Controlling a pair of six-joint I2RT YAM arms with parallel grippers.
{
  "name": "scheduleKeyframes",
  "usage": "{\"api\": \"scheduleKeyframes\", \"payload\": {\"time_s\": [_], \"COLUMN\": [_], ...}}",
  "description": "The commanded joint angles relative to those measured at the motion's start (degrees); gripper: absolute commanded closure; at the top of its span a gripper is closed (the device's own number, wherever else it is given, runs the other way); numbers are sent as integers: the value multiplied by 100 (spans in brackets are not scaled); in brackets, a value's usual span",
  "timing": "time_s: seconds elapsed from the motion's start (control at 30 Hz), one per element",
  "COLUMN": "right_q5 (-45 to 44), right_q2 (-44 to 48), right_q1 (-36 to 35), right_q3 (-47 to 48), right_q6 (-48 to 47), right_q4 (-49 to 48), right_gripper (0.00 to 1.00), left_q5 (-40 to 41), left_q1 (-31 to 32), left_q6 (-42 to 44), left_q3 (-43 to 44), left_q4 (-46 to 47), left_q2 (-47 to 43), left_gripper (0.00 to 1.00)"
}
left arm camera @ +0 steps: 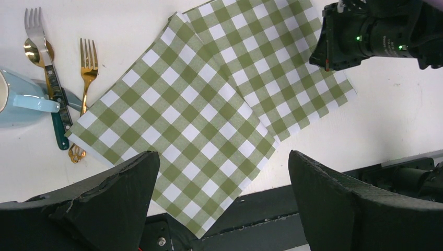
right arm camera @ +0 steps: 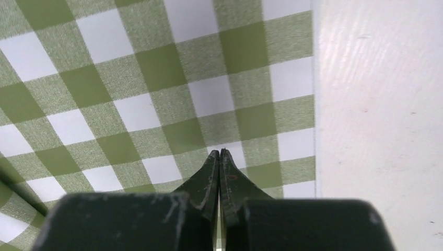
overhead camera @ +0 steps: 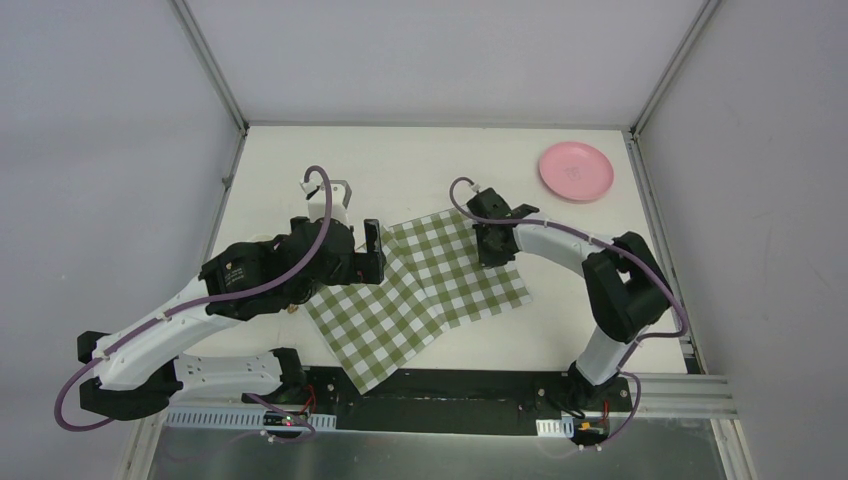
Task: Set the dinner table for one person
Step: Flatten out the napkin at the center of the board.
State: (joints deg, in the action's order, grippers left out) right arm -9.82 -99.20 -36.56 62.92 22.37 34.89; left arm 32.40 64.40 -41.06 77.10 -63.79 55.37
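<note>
The dinner table is a white top with a green-and-white checked cloth lying askew at its middle, two overlapping layers showing. My left gripper hovers over the cloth's left part, open, nothing between its fingers. My right gripper is shut, its tips down at the cloth close to its right edge; no fold shows between them. A pink plate sits at the far right corner. A silver fork, a gold fork, a gold spoon and a light blue mug lie left of the cloth.
The cloth's near corner hangs over the table's front edge onto the black base strip. Aluminium rails and grey walls bound the table. Bare white tabletop lies right of the cloth. The left arm hides the cutlery in the top view.
</note>
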Motion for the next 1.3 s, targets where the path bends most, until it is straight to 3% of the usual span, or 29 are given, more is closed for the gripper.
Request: {"api": "scheduleKeyframes", "payload": {"time_s": [0.0, 0.4, 0.87, 1.03, 1.1, 1.27], "right_q5": [54, 1911, 2795, 2709, 2111, 1679], "right_q2": [422, 348, -937, -1096, -1106, -1083], "right_q1": [163, -100, -693, -780, -783, -783], "right_q3": [-37, 685, 735, 748, 757, 692], "right_q6": [-112, -288, 144, 213, 154, 86], "right_q4": [41, -409, -1633, -1368, -1194, -956], "right_gripper": [100, 100, 100, 100, 100, 100], "left_q5": [-59, -67, -103, -112, -111, -120], "left_q1": [-33, -33, -33, -32, -33, -32], "left_q6": [-25, 36, 98, 100, 91, 56], "left_q3": [7, 117, 255, 240, 219, 165], "left_q4": [139, 174, 156, 156, 156, 167], "left_q2": [-30, 156, 184, 170, 152, 116], "left_gripper": [1, 1, 1, 1, 1, 1]}}
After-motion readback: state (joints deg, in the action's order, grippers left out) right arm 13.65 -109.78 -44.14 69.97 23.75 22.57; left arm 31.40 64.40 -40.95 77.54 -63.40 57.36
